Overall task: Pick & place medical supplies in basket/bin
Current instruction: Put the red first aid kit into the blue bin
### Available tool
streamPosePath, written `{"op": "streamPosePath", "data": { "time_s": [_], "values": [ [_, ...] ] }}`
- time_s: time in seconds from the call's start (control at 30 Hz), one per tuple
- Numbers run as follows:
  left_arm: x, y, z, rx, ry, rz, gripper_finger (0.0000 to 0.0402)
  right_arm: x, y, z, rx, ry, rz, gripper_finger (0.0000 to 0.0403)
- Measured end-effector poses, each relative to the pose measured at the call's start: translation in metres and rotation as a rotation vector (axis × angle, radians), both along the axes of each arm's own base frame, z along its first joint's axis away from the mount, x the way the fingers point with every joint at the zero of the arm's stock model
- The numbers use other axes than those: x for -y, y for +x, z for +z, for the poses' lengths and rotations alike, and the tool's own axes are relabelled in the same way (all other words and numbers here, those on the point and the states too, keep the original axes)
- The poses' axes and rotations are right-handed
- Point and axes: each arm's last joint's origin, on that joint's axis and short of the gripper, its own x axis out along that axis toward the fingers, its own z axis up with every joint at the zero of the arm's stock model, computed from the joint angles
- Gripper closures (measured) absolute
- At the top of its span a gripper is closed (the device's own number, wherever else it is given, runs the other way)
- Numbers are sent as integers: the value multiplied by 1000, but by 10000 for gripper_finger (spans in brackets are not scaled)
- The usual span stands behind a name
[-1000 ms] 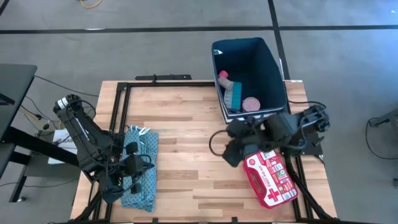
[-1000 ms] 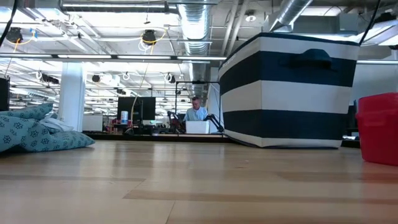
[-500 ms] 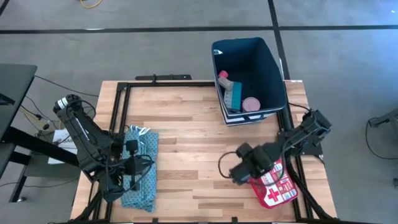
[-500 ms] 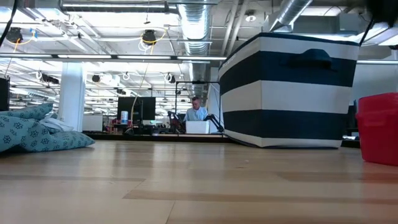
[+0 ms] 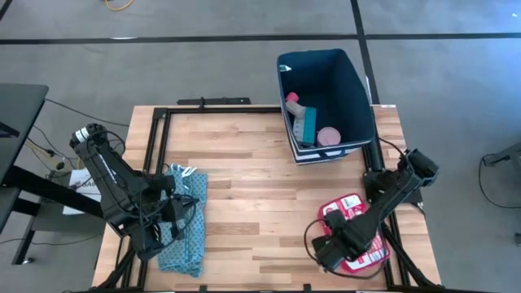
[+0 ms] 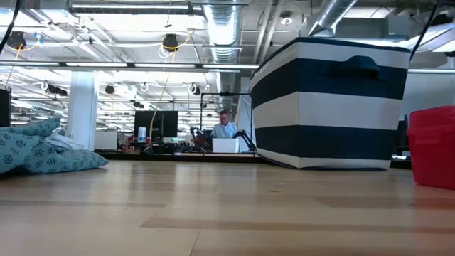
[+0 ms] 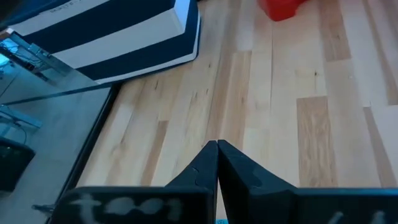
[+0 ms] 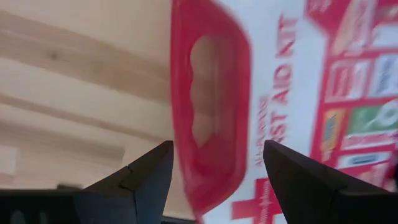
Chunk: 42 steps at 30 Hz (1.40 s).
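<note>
The red-and-white first aid pouch lies flat near the table's near right corner and shows red at the low view's right edge. My right gripper hovers over its near-left end, open. In the right wrist view the fingers stand on either side of the pouch's red handle loop. The navy bin stands at the far edge. It holds a light blue pill organizer, a pink tape roll and a small pink item. My left gripper waits shut over the teal cloth.
The bin's striped wall rises on the right in the low view, with the teal cloth at the left. Bare wood lies between cloth and pouch. A black frame rail runs along the far edge. A person sits far off in the room.
My right gripper has travelled from beside the bin toward the table's near edge and has come down over the first aid pouch's near-left end. The pouch has stayed in place.
</note>
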Motion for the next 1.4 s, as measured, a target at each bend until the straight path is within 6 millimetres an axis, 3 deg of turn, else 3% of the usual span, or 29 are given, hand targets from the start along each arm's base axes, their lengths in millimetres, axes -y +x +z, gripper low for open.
{"op": "streamPosePath", "data": {
  "time_s": [0.23,0.4,0.83,1.1,1.27,1.4],
  "values": [
    [-1,1,1,12,30,-2,401,-12,2,-16,90,84,-9,159],
    [-1,0,1,17,38,-1,401,-8,6,-34,-16,18,3,159],
    [-1,0,1,17,38,-2,401,-8,36,-102,-217,113,167,163],
    [-1,0,1,18,38,-1,402,-11,44,-95,-174,158,194,241],
    [-1,0,1,18,37,-1,401,-14,49,-75,-149,161,178,317],
    [-1,1,1,18,38,-1,401,-24,65,-52,16,148,241,355]
  ]
}}
